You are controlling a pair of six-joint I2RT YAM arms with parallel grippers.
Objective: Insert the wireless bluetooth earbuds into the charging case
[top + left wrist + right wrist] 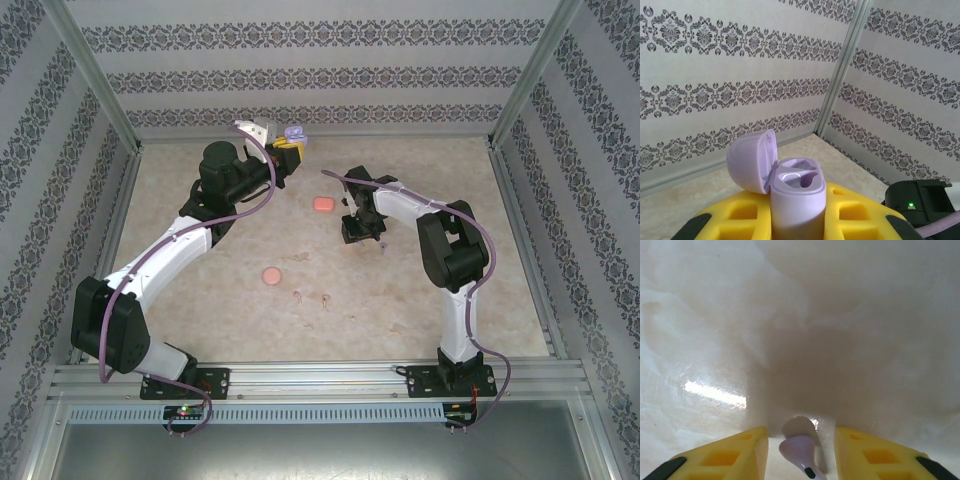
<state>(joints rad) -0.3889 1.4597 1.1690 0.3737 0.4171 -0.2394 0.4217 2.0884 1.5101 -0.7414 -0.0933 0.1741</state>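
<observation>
Straddling a purple earbud (799, 449), the right gripper (799, 437) sits low on the table (850, 330), its yellow fingers (747, 452) standing apart with a sliver of daylight on either side. So the jaws are open and nothing is pinched yet. The earbud lies flat, dead centre in the gap. Its long axis runs along the gap rather than across it, rounded head pointing away from the wrist and stem trailing back with a slight slant to the right. That looks the key relation: a squeeze would likely catch it across its narrow width.

Over on the other side, the left gripper (797, 220) is clamped on the purple charging case (797, 197), held upright near the back wall with its lid (752, 160) flipped open and both sockets showing. From above, that case (295, 132) sits to the left of and beyond the right gripper (362, 228). The right arm is plainly the nearer to this earbud. A coral case (322, 204) lies between the two grippers.
</observation>
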